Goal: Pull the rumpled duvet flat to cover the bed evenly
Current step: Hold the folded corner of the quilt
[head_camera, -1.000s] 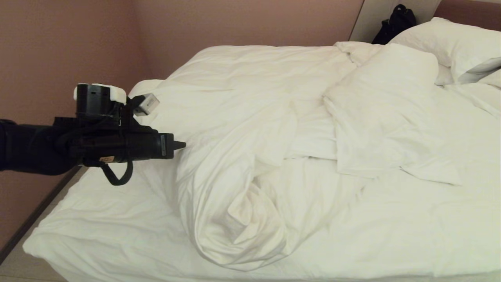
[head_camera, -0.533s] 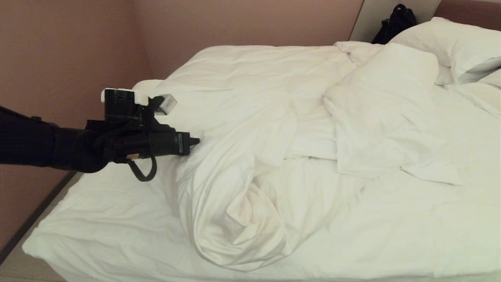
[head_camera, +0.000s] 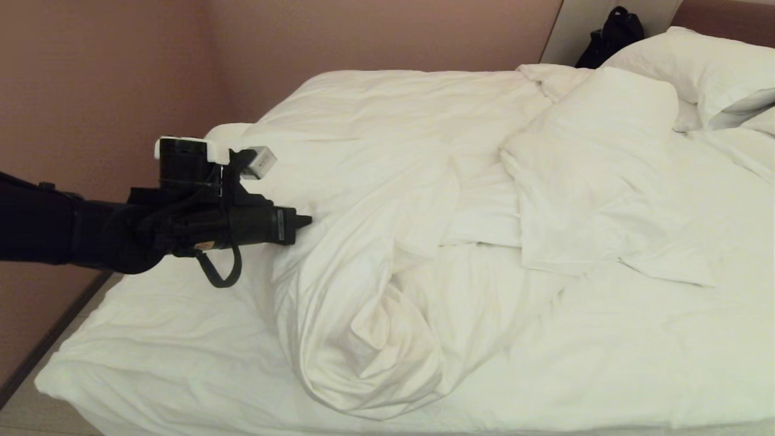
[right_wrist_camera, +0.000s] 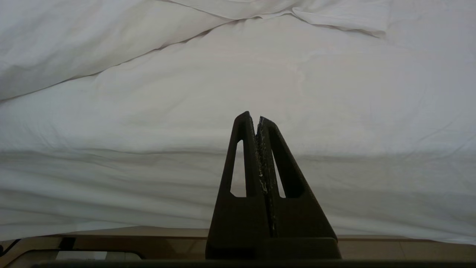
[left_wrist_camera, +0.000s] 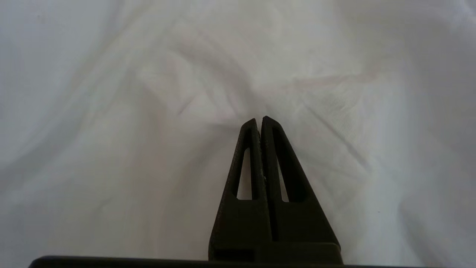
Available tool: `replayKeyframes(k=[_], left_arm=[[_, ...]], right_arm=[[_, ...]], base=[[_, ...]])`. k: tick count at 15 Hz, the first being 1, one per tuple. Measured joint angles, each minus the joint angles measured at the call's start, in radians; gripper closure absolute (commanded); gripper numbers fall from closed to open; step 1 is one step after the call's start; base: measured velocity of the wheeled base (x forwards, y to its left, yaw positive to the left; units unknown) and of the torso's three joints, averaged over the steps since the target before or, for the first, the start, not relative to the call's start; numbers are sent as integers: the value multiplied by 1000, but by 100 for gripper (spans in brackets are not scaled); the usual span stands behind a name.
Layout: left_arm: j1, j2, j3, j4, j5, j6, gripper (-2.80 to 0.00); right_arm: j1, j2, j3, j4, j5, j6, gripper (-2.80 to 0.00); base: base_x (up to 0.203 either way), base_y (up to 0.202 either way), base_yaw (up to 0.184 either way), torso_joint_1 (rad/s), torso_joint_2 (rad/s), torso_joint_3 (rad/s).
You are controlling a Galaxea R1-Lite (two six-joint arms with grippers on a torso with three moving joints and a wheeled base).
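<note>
- We are holding our left gripper [head_camera: 307, 220] at mid-left of the frame, jaws pressed together, tip touching the duvet [head_camera: 375, 284]
- The duvet is lying rumpled across the bed [head_camera: 79, 375]
- Our right gripper [right_wrist_camera: 257, 117] is hanging by the bed's edge, jaws pressed together

The left end effector [head_camera: 306, 220], fingers together, points at the rumpled duvet [head_camera: 369, 254] bunched mid-bed [head_camera: 139, 339].
</note>
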Motion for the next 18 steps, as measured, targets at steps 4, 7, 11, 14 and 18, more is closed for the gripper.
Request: replayKeyframes(k=[4, 7, 11, 14, 18], left_arm=[[0, -16, 8, 2, 12, 4, -280], [0, -20, 5, 0, 14, 4, -280], [0, -18, 10, -4, 11, 11, -280], [0, -18, 10, -1, 12, 12, -280], [-4, 3, 11, 2, 13, 48, -280]], right_arm=[[0, 0, 0, 0, 0, 0, 0], [0, 0, 0, 0, 0, 0, 0], [0, 0, 0, 0, 0, 0, 0], [0, 0, 0, 0, 0, 0, 0], [0, 0, 0, 0, 0, 0, 0]], base=[[0, 0, 0, 0, 0, 0], [0, 0, 0, 0, 0, 0], [0, 0, 0, 0, 0, 0], [0, 0, 0, 0, 0, 0], [0, 0, 0, 0, 0, 0]])
